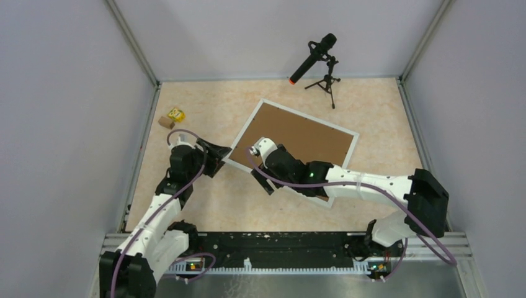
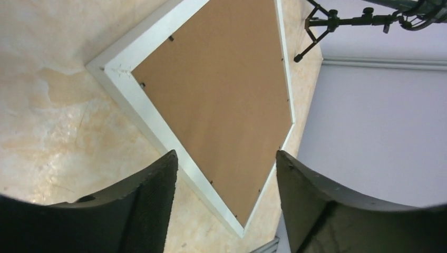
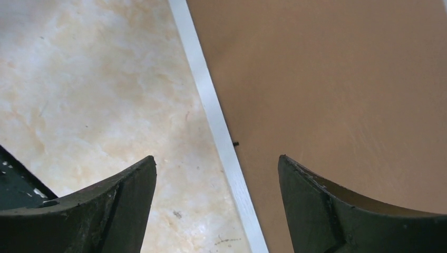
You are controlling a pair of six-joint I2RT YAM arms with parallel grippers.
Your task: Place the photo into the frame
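Both grippers are open and empty, left gripper (image 2: 226,158) and right gripper (image 3: 217,161) at the frame (image 1: 244,130), which lies back-up mid-tabletop (image 1: 372,105) under its backing board (image 1: 298,133); with the photo unseen and probably beneath, fastening the tabs (image 3: 235,143) likely comes next.

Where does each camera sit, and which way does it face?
Top external: above and behind the bases, facing down at the table; left arm and right arm show, with the frame lying back up, backing board visible.
Left wrist: above the left hand, looking past its open fingers at a frame corner, the board, the microphone stand.
Right wrist: above the right hand, looking down between its open fingers at one frame edge.
Shared: both wrist views show the white moulding and brown board.
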